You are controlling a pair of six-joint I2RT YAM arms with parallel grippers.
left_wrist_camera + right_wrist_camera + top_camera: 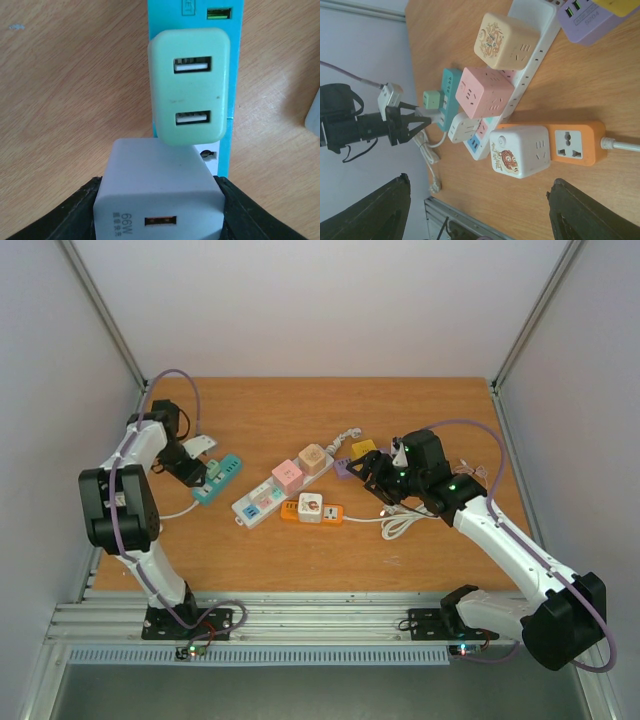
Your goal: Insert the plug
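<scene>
Wooden desk point(250, 420) carries the teal power strip point(218, 478) lying flat, sockets facing up, so a plug can go straight down into it. A pale green charger point(190, 92) sits plugged into the strip, ports upward. Touching it or just short of it, over the strip's next socket, is the grey plug point(157, 195). The left hand point(192, 468) is closed on the plug's two flanks, which I judge leaves its prong end free for pushing. The plug's long axis runs along the hand's reach, with the port face toward the wrist and the hidden prongs toward the strip. Whether it is seated, I cannot tell. Well apart from the strip, the right hand point(370, 478) is spread wide and empty.
</scene>
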